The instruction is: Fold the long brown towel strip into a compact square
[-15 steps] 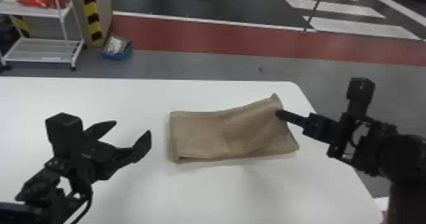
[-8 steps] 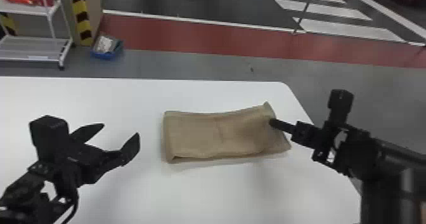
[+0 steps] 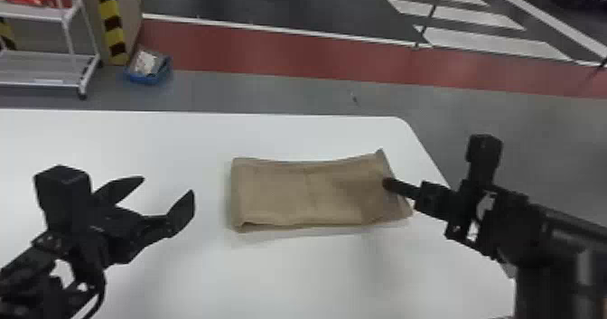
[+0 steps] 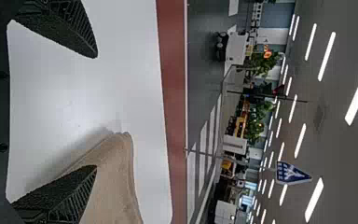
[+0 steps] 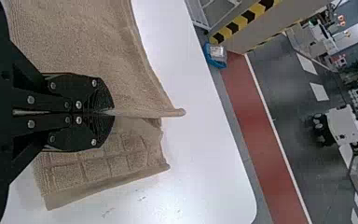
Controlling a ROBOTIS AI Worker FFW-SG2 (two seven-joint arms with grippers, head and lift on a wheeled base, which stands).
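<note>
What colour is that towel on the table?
The towel is a plain light brown, seen best in the head view.

one brown towel [image 3: 307,194], two grippers [image 3: 167,185], one table [image 3: 280,277]

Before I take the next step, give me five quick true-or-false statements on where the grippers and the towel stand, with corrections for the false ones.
1. The right gripper is shut on the towel near its right end. True.
2. The left gripper is clamped on the towel's left end. False: the left gripper is open and off to the left of the towel, holding nothing.
3. The towel is on the white table. True.
4. The towel is already a compact square. False: it is an oblong, clearly longer from left to right.
5. The blue bin stands on the floor beyond the table. True.
</note>
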